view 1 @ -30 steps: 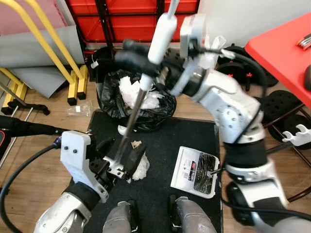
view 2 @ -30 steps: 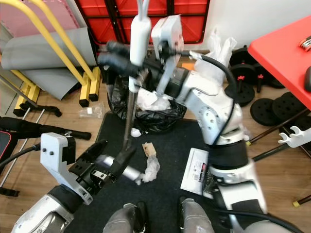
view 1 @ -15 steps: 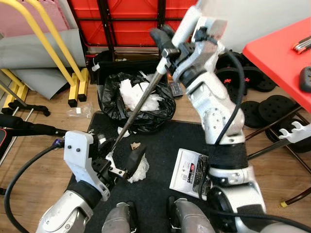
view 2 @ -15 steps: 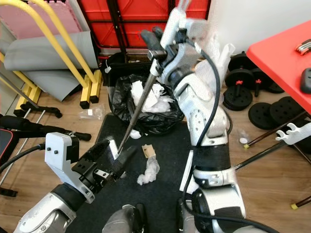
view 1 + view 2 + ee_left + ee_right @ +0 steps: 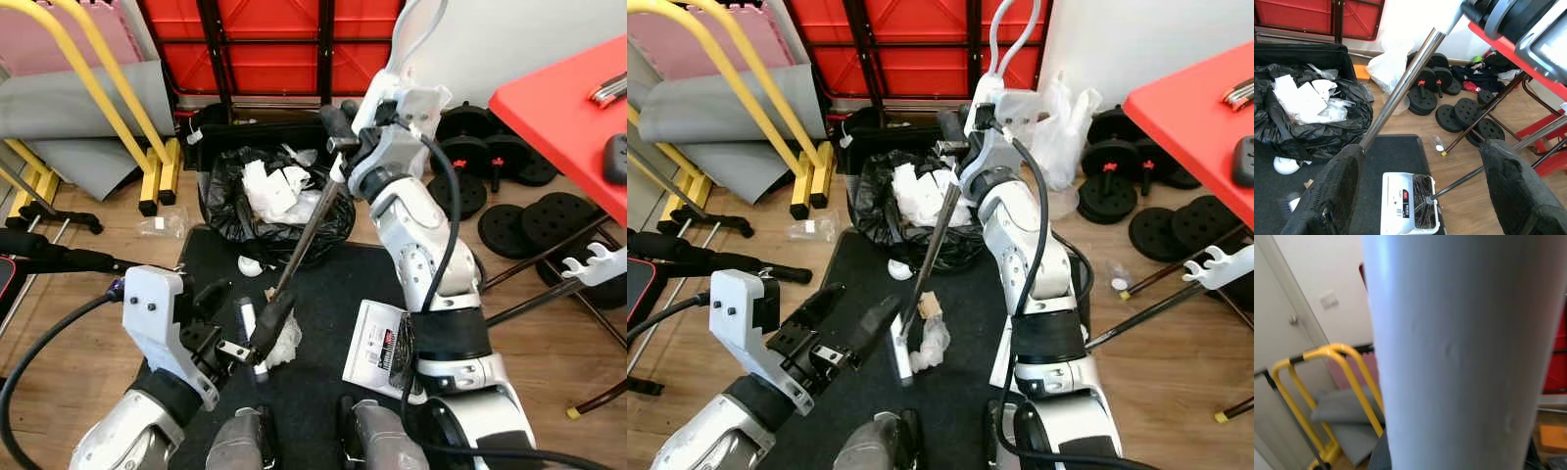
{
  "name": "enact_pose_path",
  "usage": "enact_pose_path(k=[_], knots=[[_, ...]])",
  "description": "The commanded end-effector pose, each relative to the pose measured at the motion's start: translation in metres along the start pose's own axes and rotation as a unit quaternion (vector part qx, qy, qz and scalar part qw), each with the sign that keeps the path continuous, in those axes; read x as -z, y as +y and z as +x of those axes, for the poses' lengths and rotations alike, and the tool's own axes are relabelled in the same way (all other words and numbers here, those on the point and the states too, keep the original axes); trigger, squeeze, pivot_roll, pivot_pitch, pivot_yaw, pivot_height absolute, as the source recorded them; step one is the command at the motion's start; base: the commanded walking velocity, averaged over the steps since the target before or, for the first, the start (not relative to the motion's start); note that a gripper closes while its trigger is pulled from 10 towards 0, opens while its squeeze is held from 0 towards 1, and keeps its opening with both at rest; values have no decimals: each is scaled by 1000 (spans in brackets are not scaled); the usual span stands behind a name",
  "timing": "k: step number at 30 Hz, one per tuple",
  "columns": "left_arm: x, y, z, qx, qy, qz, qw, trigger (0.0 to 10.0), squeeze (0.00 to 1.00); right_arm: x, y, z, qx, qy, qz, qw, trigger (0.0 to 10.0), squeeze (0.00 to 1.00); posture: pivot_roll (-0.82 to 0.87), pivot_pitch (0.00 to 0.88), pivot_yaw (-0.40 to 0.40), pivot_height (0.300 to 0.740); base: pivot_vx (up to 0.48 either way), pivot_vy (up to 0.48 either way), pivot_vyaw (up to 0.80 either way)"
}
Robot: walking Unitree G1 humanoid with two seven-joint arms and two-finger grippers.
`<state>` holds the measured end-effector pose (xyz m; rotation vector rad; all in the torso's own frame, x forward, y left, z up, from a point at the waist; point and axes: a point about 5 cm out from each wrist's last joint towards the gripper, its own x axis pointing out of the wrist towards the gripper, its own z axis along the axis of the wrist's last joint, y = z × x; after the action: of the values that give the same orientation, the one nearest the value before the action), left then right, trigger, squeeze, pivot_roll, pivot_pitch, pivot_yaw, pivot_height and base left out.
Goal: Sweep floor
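My right gripper (image 5: 342, 129) is shut on the broom (image 5: 306, 230), high on its white handle (image 5: 1449, 352), above the black trash bag (image 5: 235, 201). The metal shaft slants down to a small white head (image 5: 901, 354) on the black mat (image 5: 382, 274). My left gripper (image 5: 847, 313) is open low over the mat, and the shaft (image 5: 1400, 88) passes close by one of its fingers (image 5: 1327, 196). Crumpled white paper (image 5: 286, 339), a brown scrap (image 5: 929, 302) and a white lid (image 5: 250, 264) lie on the mat. A white dustpan (image 5: 1409, 203) lies to the right.
The bag, full of white paper, stands at the mat's far edge. Yellow rails (image 5: 108, 88) and a black bar (image 5: 59, 258) are on the left. Dumbbell weights (image 5: 519, 225), a red table (image 5: 568, 98) and its thin legs (image 5: 529, 299) crowd the right.
My right gripper has carried the handle's top farther away and to the right. The broom's lower end has swung right, up to the crumpled paper. The left gripper stays open.
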<state>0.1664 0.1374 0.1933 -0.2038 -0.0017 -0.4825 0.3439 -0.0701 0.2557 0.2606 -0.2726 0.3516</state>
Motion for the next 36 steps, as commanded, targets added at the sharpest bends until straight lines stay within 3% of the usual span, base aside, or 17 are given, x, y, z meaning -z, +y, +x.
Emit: enact_pose_path(k=[1,4,6,12,13,26,36], knots=[[1,0,-4,-14,10,-1,1000,10000,0,-2,8,0,-3,-22,-15,1000,0,0,-3,264,2,740,0,0,0],[0,0,-5,-14,10,-1,1000,10000,0,-4,11,-1,1,-38,-13,999,0,0,0,271,1,740,0,0,0],[0,-1,-6,-14,10,-1,1000,10000,0,-5,16,0,7,-46,14,999,0,0,5,277,0,740,0,0,0],[-1,-2,-6,-14,10,-2,1000,10000,0,-1,21,2,12,-33,45,998,0,0,5,280,-1,740,0,0,0],[-1,-2,-6,-13,10,-2,1000,10000,0,2,23,2,11,-23,49,998,10000,0,3,281,-2,740,0,0,0],[-2,-4,-5,-11,8,-5,1000,10000,0,27,22,-5,24,22,28,999,10000,0,-7,290,-11,740,0,0,0],[-2,-5,-6,-9,10,-6,1000,10000,0,34,14,-9,10,37,8,999,10000,0,-10,286,-12,740,0,0,-708]])
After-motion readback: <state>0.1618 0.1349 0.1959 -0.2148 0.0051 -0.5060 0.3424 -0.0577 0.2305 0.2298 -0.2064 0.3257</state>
